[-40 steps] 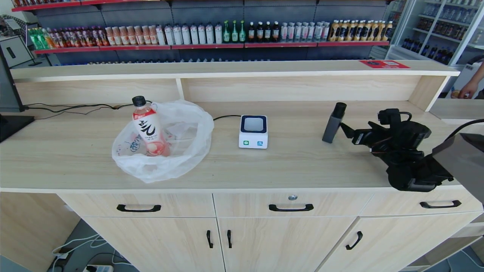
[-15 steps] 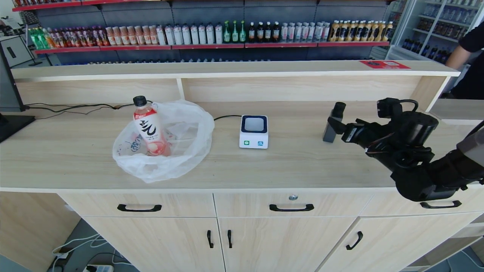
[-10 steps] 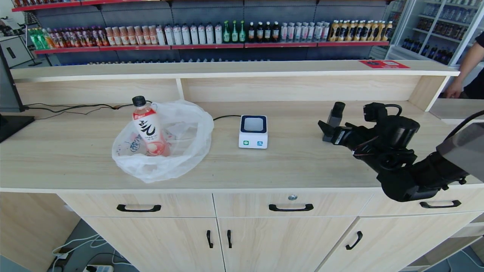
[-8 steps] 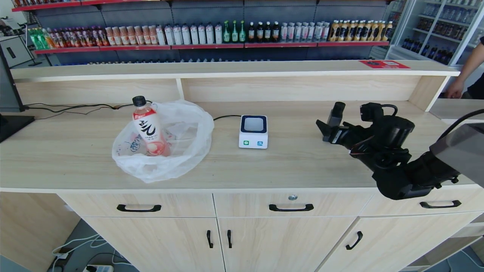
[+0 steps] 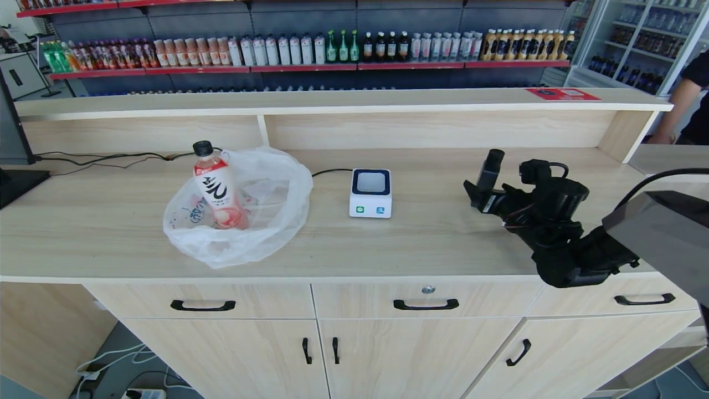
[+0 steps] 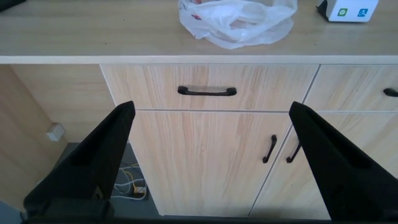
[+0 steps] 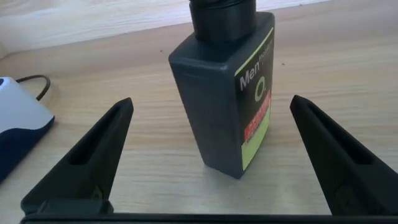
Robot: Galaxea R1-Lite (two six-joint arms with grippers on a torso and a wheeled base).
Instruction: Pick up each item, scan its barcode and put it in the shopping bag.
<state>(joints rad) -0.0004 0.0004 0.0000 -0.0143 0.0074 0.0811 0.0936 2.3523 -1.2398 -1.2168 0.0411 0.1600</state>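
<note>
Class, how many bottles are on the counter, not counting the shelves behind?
2. A pink bottle stands in the shopping bag; a dark grey bottle stands between the right gripper's open fingers. The bag may hide more.

One shopping bag (image 5: pixel 283 217), one pink drink bottle (image 5: pixel 217 189), one dark grey bottle (image 5: pixel 489 169), one white scanner (image 5: pixel 370 195)

Right claw (image 7: pixel 211 104) and left claw (image 6: pixel 211 107) both wide open, left seemingly low.

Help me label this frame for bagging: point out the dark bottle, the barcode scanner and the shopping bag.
dark grey bottle (image 7: pixel 214 106), right wrist view, front face of its body.
barcode scanner (image 5: pixel 370 192), head view, front edge of its top.
shopping bag (image 5: pixel 283 217), head view, bare plastic wall toward the scanner.
</note>
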